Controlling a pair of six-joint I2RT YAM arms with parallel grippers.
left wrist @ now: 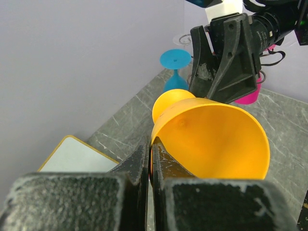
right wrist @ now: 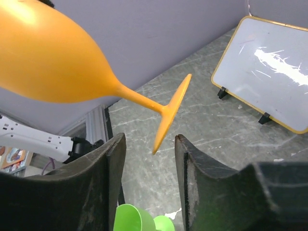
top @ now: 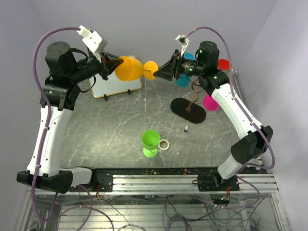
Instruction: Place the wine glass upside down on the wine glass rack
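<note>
The left claw [left wrist: 150, 147] was clamped on the rim of the orange wine glass [top: 129, 68], aloft. The right claw [right wrist: 149, 144] stood apart around its foot. Hanging it on the wine glass rack [top: 188, 111] was not yet done.

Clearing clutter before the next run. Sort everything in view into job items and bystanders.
Job items:
orange wine glass, pinched at its rim by the left gripper
right gripper, open around the glass's foot
wine glass rack

Lying about:
green glass
tape roll
whiteboard
blue glass, pink glass, red glass at the rack
</note>
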